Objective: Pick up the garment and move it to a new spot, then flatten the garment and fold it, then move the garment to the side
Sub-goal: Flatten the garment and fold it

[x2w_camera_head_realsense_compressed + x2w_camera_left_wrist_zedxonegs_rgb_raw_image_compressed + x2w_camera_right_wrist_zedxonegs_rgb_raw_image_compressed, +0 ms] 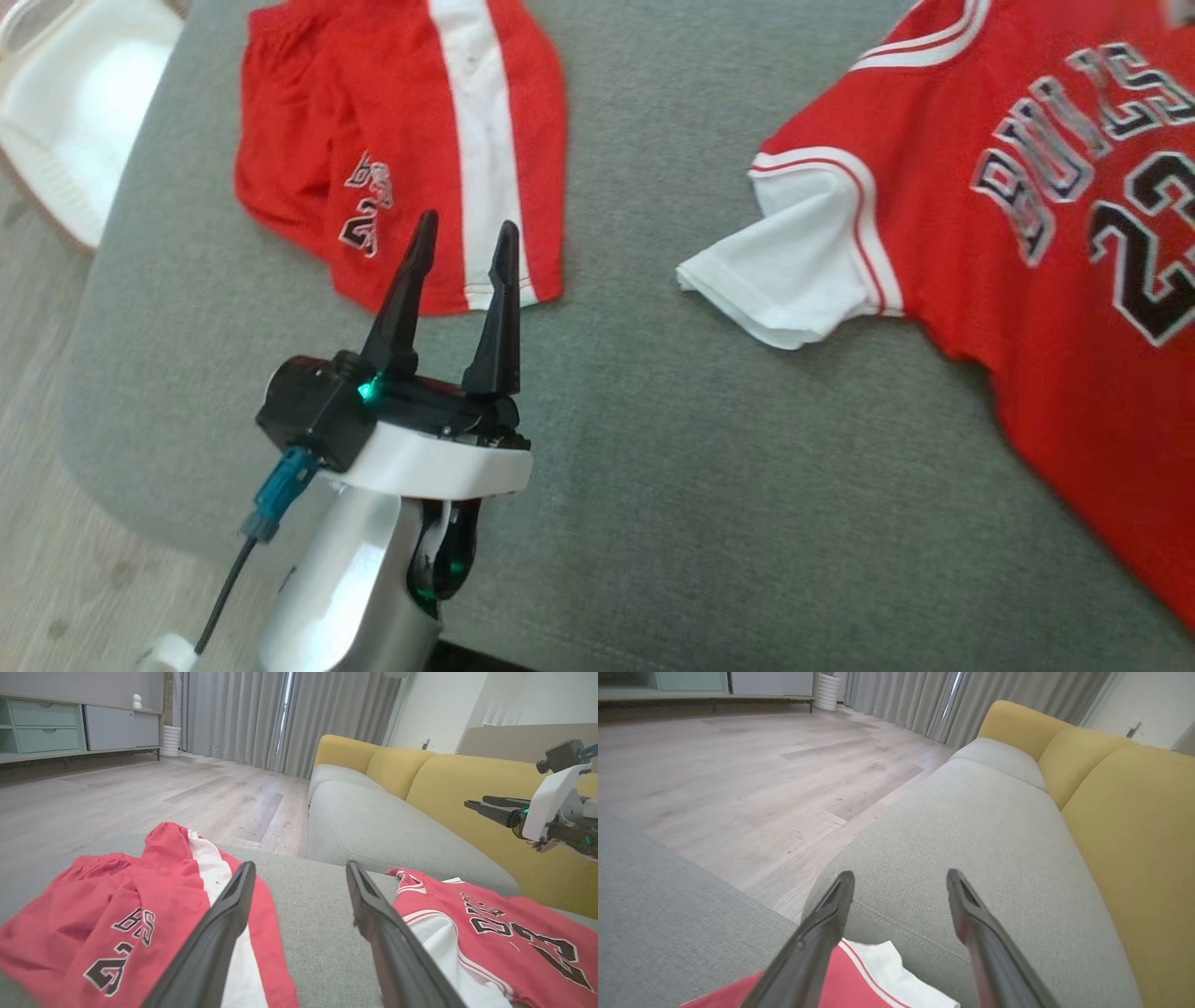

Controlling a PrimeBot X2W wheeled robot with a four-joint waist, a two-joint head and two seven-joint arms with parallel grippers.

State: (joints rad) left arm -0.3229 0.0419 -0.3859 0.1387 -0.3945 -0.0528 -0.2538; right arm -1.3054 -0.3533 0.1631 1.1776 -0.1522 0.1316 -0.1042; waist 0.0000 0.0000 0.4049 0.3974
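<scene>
Red shorts with a white side stripe lie crumpled at the far left of the grey cushion. A red Bulls 23 jersey with white sleeves is spread out on the right. My left gripper is open with nothing held, its fingertips over the near hem of the shorts. In the left wrist view the left gripper frames bare cushion, with the shorts to its left and the jersey to its right. My right gripper is open and empty above the jersey's sleeve, and it hovers in the air.
A white plastic tub sits on the wood floor beyond the cushion's left edge. A grey sofa seat with yellow backrests stands across a gap. A cabinet and curtains are farther off.
</scene>
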